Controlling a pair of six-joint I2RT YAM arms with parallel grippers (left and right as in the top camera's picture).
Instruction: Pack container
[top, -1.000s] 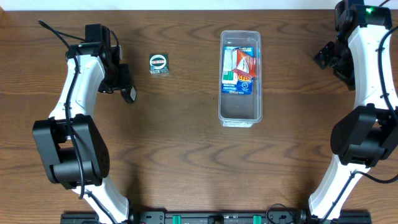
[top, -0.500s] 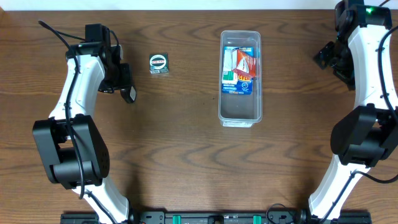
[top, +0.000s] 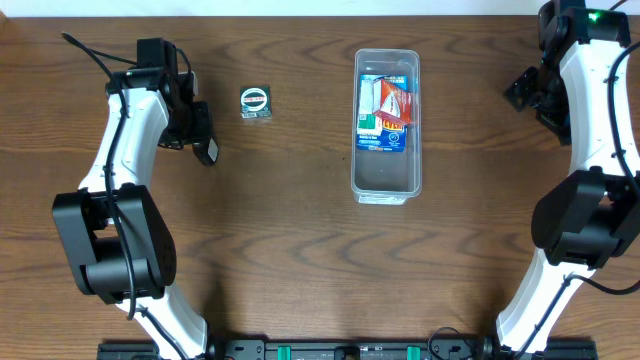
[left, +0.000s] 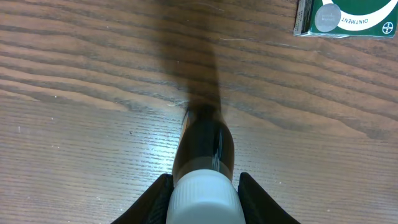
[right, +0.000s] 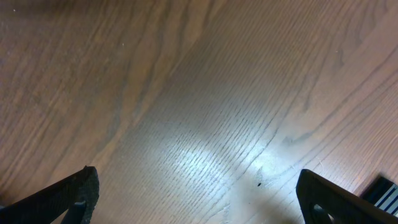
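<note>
Wood table (top: 300, 250) holds your container (top: 385, 178) mid-table, partly filled with packets (top: 385, 115). Your left claw (left: 204, 186) pinches a bottle (left: 205, 140); your right claw (right: 199, 196) is spread. Bottle and box (top: 256, 103) aren't packed yet.

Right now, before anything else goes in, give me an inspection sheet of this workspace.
Surface: brown wooden table, no spills seen.
Job's things: clear container upright, packets in its far half.
Clutter: ointment box on the table, apart from the container.
Grippers: left gripper shut on a dark bottle with a white cap; right gripper open, empty.
Cables: black cable by the left arm.
Surroundings: black rail at the near edge.
</note>
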